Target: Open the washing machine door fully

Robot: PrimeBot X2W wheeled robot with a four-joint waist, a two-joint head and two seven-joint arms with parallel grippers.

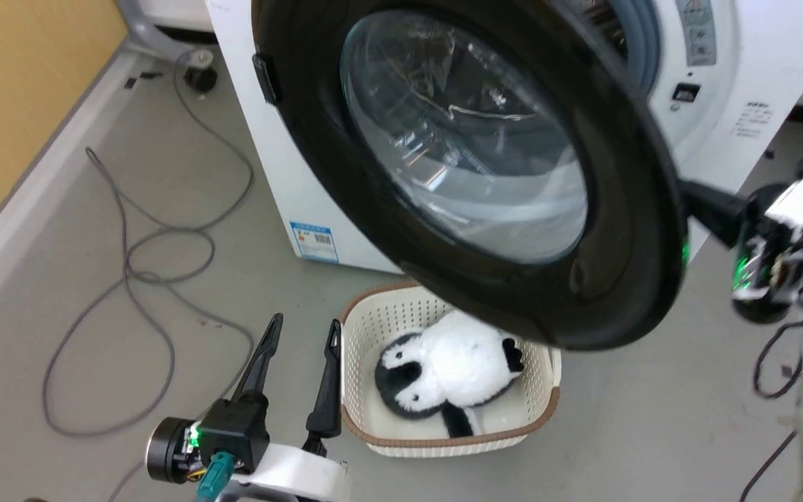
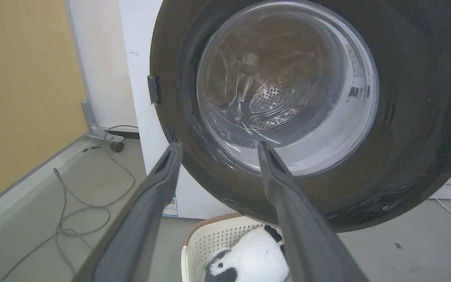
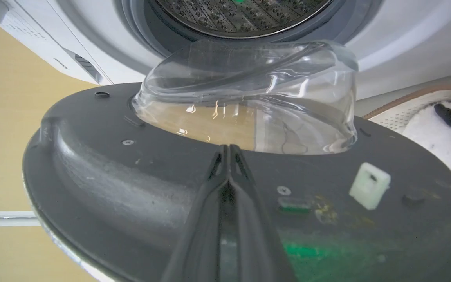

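My right tool (image 3: 229,150), closed, sets its tips against the grey inner face of the door (image 3: 92,168); my left tool (image 1: 306,322) hangs open at lower left.

I log the washing machine door (image 1: 471,167) swung out from the washing machine (image 1: 283,174), standing part open before me. The outer ring is glossy black. A clear glass bowl (image 3: 249,98) bulges from the dark grey inner face (image 3: 123,176) toward the drum (image 3: 241,15). There is a white latch block (image 3: 369,185) on that face. The machine is white, its perforated steel drum exposed, with a blue-grey gasket (image 3: 139,27) around it and a blue sticker (image 1: 314,241) low down.
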